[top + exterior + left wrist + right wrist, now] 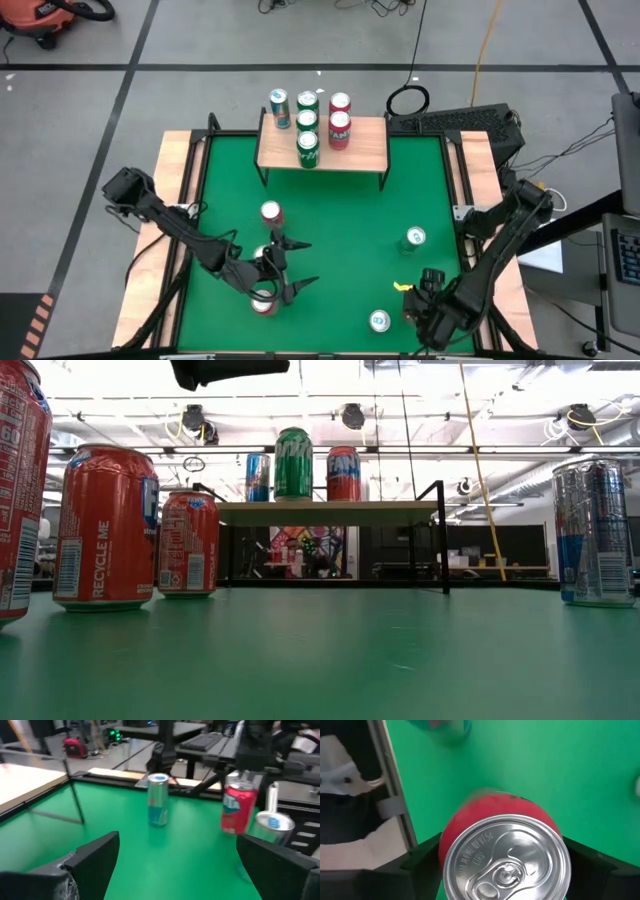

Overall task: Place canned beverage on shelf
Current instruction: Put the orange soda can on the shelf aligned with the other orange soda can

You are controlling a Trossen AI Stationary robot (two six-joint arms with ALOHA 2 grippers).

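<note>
The right gripper (502,870) hovers part open over a red can (502,855) near the table's (340,230) near right corner, well apart from the shelf (360,150) at the far edge, where six cans already stand. The left gripper (290,268) hangs spread wide over the near left. The can looks rigid, smooth and thin-walled; a mid-body hold, kept upright, suits it.

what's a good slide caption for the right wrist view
Right pincer part open over a red can seen from above, over the green table.
</note>
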